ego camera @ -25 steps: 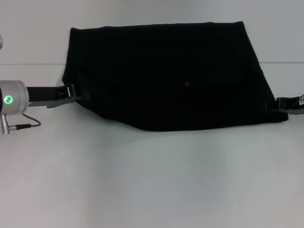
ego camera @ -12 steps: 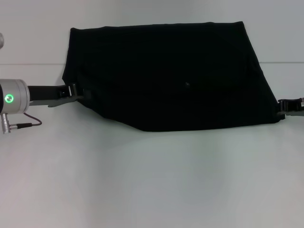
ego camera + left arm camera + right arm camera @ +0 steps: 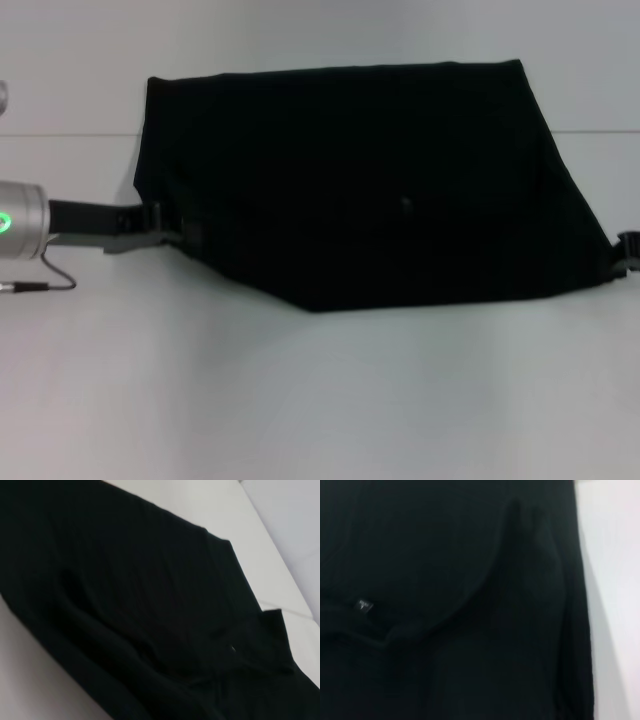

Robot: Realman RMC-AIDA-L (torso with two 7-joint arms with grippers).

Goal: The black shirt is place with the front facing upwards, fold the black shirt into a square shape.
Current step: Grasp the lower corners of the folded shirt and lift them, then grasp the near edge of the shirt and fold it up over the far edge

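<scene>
grippers (image 3: 168, 228) drew black shirt (image 3: 370, 180) nearer, wider.

left arm — reaching in level from the left | left gripper (image 3: 160, 225) raised | right gripper (image 3: 627, 255) — at right edge

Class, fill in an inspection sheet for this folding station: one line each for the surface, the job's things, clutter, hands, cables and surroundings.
Surface: white table, bare in front of the shirt.
Job's things: black shirt spread out, already folded over; no print showing; small pale tag visible in the right wrist view.
Clutter: nothing seen.
Hands: left hand at the shirt's left edge; right hand at its right corner, mostly out of the head view.
Cables: thin dark cable looping under the left arm, with a green light lit on the arm.
Surroundings: plain pale wall behind the table.
</scene>
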